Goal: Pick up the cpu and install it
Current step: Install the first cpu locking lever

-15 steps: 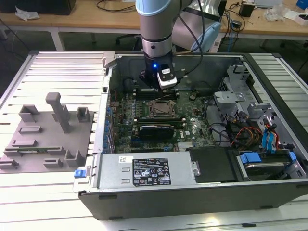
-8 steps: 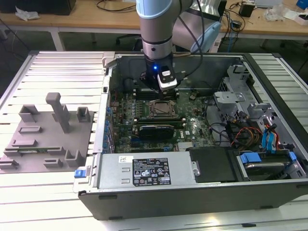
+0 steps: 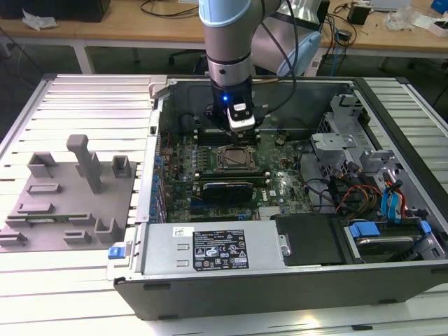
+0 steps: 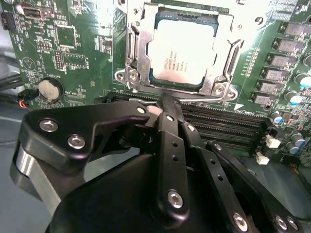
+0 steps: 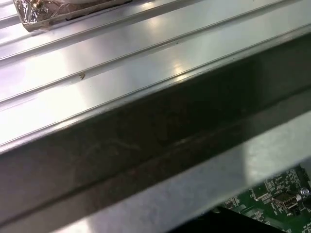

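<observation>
The cpu (image 4: 182, 51), a flat square chip with a pale silver top, lies inside the metal-framed socket (image 4: 133, 58) on the green motherboard (image 4: 73, 48). In the exterior view the socket (image 3: 234, 159) sits mid-board inside the open computer case (image 3: 280, 287). My gripper (image 4: 165, 103) is shut with nothing between its fingers, its tip just off the socket's edge, over the black memory slots (image 4: 218, 121). In the exterior view the gripper (image 3: 241, 130) hangs just behind the socket, low inside the case.
A grey fixture block (image 3: 70, 192) with posts and slots lies on the ribbed table at the exterior view's left. The power supply (image 3: 210, 248), drive cage (image 3: 343, 140) and loose cables (image 3: 364, 196) crowd the case. The case wall (image 5: 146, 131) runs close by in the first wrist view.
</observation>
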Robot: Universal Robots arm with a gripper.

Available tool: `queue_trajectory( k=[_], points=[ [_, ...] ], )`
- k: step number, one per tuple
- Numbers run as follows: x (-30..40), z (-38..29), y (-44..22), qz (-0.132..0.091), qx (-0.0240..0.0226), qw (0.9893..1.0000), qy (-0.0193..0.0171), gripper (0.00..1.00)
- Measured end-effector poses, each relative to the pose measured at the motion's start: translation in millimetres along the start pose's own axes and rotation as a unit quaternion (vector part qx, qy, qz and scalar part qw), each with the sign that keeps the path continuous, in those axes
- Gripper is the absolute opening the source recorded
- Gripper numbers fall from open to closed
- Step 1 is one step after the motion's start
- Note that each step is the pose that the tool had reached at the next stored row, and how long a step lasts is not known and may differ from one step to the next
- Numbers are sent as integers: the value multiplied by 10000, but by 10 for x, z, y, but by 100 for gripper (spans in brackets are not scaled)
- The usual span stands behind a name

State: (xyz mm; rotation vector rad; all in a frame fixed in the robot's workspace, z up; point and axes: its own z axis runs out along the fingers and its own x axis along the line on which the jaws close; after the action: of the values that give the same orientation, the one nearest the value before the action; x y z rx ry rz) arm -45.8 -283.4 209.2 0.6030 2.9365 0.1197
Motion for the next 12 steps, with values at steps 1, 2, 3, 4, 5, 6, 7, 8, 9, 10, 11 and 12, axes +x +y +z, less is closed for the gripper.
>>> queue_trajectory(
  k=[1,2,3,4,5,6,7,8,9,10,11,12],
  points=[
    [0,0,0,-1,0,10000,0,11],
    [1,0,0,0,-1,10000,0,11],
    [3,0,0,-1,-5,10000,-9,11],
    [7,1,-2,-13,-24,10000,-47,11],
    [10,1,-3,-24,-38,10000,-76,11],
    [13,0,-4,-39,-52,9999,-101,11],
    [14,1,-5,-50,-59,9999,-112,11],
    [16,1,-5,-64,-65,9999,-120,11],
    [19,0,-7,-68,-67,9999,-123,11],
    [27,-1,-10,-71,-70,9999,-130,11],
    [31,-1,-12,-73,-73,9999,-137,11],
    [31,0,-12,-74,-76,9998,-141,11]
  ],
)
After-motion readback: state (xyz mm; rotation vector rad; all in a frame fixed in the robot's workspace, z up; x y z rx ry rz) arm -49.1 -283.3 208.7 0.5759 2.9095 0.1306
